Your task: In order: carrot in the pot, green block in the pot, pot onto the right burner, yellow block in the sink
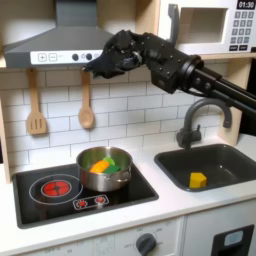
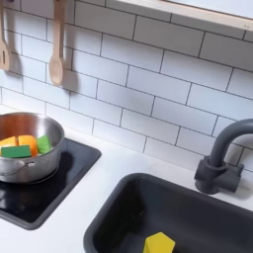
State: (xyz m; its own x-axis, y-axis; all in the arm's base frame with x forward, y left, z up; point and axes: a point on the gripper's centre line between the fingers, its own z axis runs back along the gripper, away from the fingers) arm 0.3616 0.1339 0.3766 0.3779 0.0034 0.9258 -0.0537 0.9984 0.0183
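the round shiny silver metal pot (image 1: 104,169) sits on the black toy cooktop (image 1: 60,205), over the burner spot at the first exterior view's right of the one red-ringed burner mark (image 1: 55,187) that is left bare. so the pot appears to rest where the task wants it, covering the right burner. inside it lie the small bright green block (image 2: 17,152) and the orange toy carrot (image 2: 44,144), both low against the wall in the second exterior view; a yellowish patch beside the green may be part of the carrot, i cannot tell.

the small yellow cube-like block (image 1: 198,180) lies on the floor of the dark grey rectangular sink (image 1: 235,160), near its front edge, below the dark curved faucet (image 2: 219,156). it stands apart from the walls, as if dropped rather than set.

the black robot gripper (image 1: 98,64) hangs high in front of the grey range hood (image 1: 50,40), well above the pot and well apart from everything on the counter. it holds nothing i can make out; whether the fingers are spread or closed i cannot tell, they are too dark and small.

judging from this layout, every step looks complete, and the arm's raised pose fits a clear retreat.

two wooden utensils (image 1: 86,100) hang on the white tiled wall.
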